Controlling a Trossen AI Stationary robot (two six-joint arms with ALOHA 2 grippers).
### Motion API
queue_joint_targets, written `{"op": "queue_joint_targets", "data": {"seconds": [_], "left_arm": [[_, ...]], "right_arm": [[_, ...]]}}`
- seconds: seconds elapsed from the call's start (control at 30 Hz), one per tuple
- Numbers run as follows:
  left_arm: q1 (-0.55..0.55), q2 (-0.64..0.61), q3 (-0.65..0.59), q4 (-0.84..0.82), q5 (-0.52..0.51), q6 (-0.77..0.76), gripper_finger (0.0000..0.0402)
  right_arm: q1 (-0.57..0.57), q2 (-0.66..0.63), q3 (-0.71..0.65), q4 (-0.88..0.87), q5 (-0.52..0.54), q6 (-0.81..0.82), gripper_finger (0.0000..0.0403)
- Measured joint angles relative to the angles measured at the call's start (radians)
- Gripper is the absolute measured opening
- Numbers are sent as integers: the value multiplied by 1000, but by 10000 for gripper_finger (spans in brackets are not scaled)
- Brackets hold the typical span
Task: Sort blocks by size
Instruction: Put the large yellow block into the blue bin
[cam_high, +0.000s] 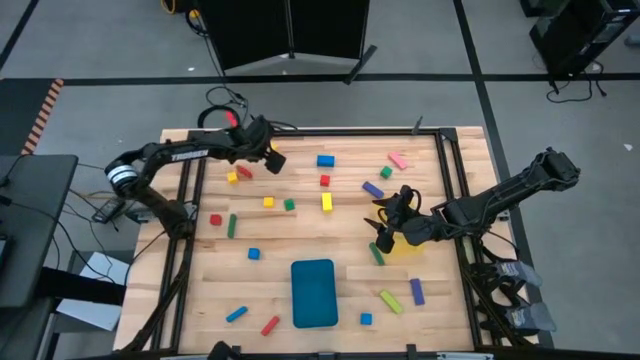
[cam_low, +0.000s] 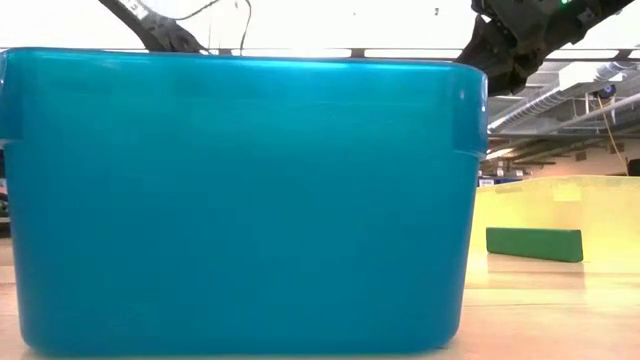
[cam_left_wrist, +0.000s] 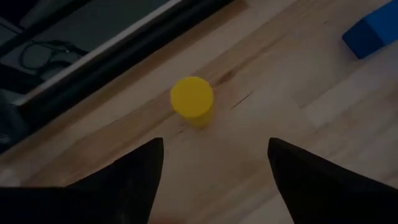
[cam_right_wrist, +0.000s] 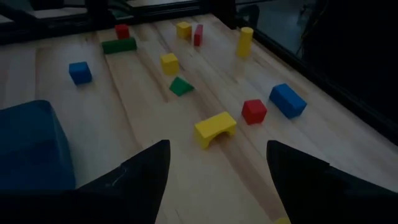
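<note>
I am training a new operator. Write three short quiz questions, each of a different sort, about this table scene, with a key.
1. True or false: the left gripper holds the yellow cylinder.
2. The blue tray lies: A) near the table's front edge, B) at the back edge, C) off the table.
3. Fill in: the right gripper hovers beside the ____ bin.

Key: 1 false; 2 A; 3 yellow.
</note>
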Motion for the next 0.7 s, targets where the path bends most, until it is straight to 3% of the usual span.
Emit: {"op": "queue_joint_targets", "data": {"seconds": [0.5,0.7], "left_arm": [[55,184,-1,187,29,1,314],[56,259,-1,243,28,-7,295]], "right_arm": [[0,0,0,0,-1,7,271],[0,0,0,-1,-2,7,263]]}}
